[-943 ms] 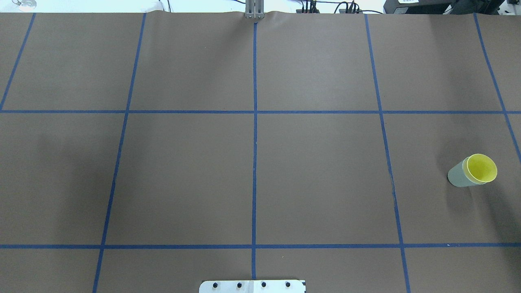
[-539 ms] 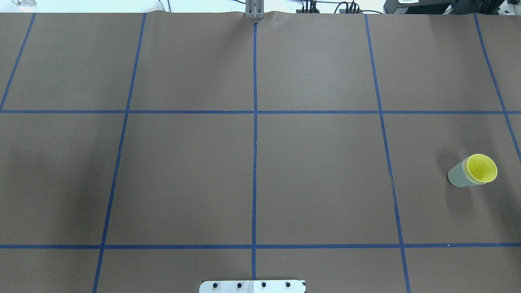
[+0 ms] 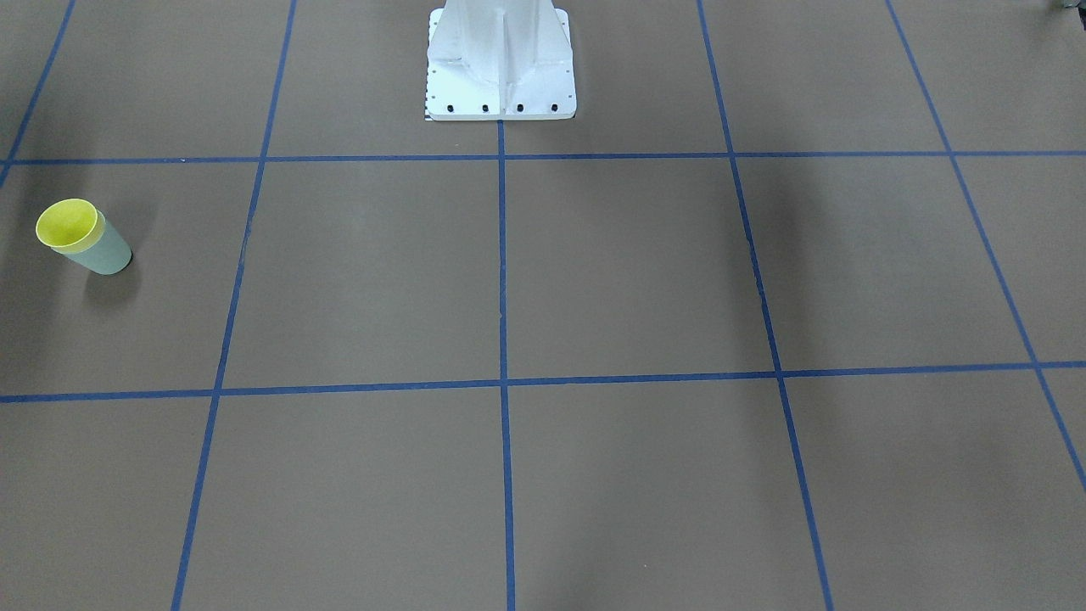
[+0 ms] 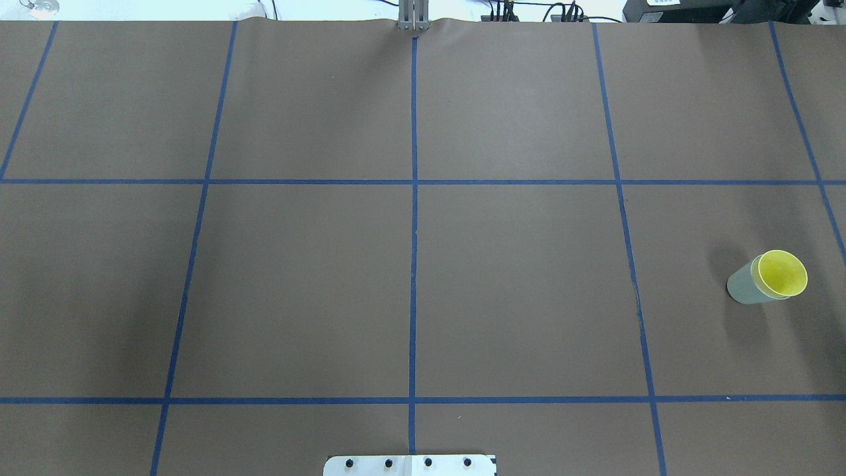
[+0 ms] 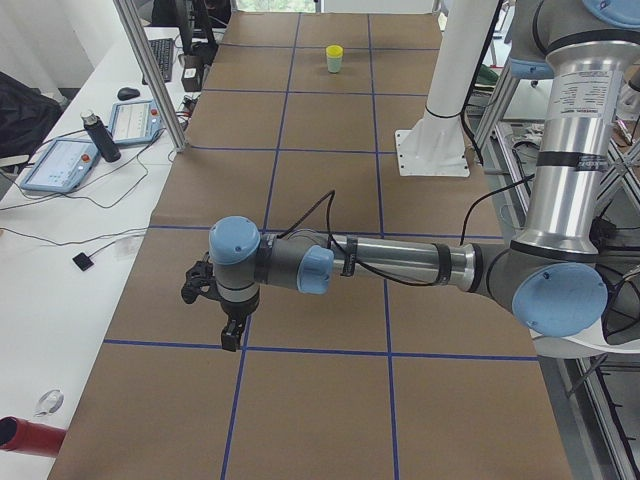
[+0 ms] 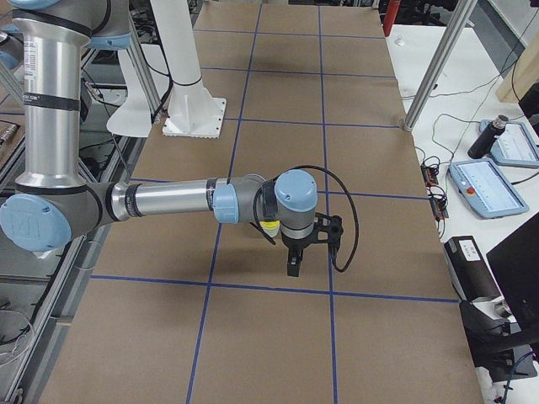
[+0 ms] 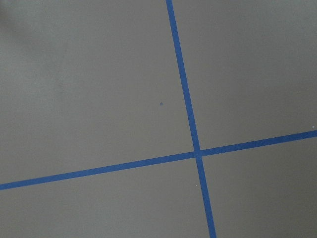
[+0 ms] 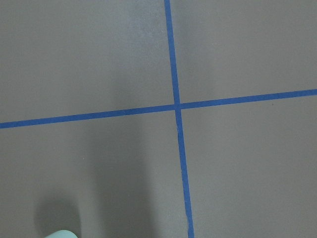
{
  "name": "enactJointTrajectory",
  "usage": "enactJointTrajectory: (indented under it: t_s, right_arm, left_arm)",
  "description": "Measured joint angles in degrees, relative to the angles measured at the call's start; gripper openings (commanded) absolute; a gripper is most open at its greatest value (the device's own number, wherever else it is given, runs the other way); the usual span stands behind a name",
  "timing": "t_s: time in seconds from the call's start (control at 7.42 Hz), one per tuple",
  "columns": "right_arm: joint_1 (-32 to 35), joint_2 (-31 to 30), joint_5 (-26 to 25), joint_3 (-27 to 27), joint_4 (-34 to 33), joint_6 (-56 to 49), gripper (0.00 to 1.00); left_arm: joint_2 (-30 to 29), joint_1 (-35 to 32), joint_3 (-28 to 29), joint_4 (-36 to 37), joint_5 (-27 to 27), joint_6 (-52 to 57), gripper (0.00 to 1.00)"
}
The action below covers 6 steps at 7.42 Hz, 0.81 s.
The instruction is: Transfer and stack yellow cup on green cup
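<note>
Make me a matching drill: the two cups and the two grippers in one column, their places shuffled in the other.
Things:
1. yellow cup
2. green cup
3. left gripper
4. right gripper

Places:
A. above the table, close by the cups
B. standing on the table, with another cup in it
C. nested inside another cup
D. above the table, far from the cups

Pairs: 1-C, 2-B, 3-D, 4-A

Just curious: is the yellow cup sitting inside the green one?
Inside: the yellow cup nests in the upright green cup, only its rim showing.
</note>
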Motion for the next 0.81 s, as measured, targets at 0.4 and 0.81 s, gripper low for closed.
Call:
enactJointTrajectory:
  t_s: [0.4, 0.81]
  right_arm:
    - [-0.01, -0.13, 0.16, -0.79, 0.25, -0.02, 0.99]
    - [-0.02, -0.14, 0.38, -0.86, 0.3, -0.01, 0.99]
  left_arm:
    - [3.15, 0.36, -3.4, 0.37, -0.24, -0.97, 1.0]
    - [3.39, 1.69, -3.26, -0.14, -0.12, -4.24, 1.0]
